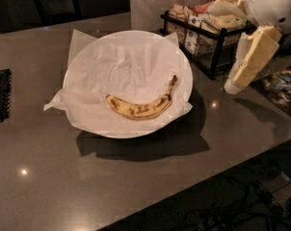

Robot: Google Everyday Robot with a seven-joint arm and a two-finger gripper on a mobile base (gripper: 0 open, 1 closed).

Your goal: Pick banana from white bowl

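The banana [140,109], yellow with brown spots and a dark stem pointing up to the right, lies in the front part of the white bowl [83,57]. The bowl is lined with crinkled white paper whose corners stick past the rim, and it stands on the grey counter. My gripper [232,84], cream and white, hangs at the right of the camera view, angled down and to the left. It is above the counter, right of the bowl and apart from it. It holds nothing that I can see.
A black wire rack [215,37] with snack packets stands behind the bowl at the back right, close under my arm. A black mat [0,95] lies at the left edge. A colourful flat item [280,88] lies at the right. The counter's front edge runs diagonally, with cables on the floor below.
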